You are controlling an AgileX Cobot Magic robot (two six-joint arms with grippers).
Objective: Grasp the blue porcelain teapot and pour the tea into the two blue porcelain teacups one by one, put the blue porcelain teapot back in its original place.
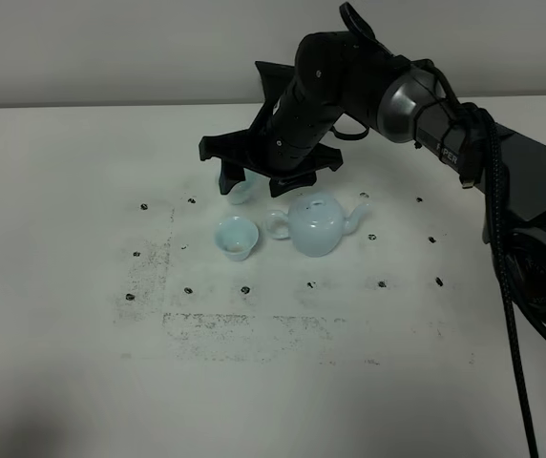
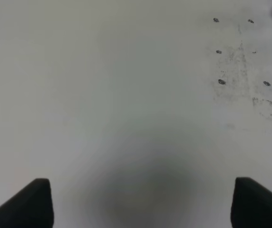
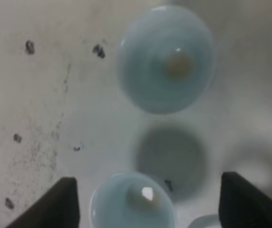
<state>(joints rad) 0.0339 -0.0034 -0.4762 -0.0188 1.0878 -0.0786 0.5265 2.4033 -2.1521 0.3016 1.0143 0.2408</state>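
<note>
Fingers (image 2: 31,204) of the left gripper (image 2: 141,194): spread, empty, over bare white table (image 2: 102,95), well apart from the tea set. Centre: nearer pale-blue glazed porcelain teacup (image 1: 237,237) and farther teacup (image 1: 244,197), the latter beneath the right gripper (image 1: 257,183), its fingers released, holding nothing. Right: round pale-blue porcelain teapot (image 1: 316,227), upright just beside them, loop handle (image 1: 278,224) facing the fingers, spout (image 1: 357,208) pointing away; right arm nearer.
</note>
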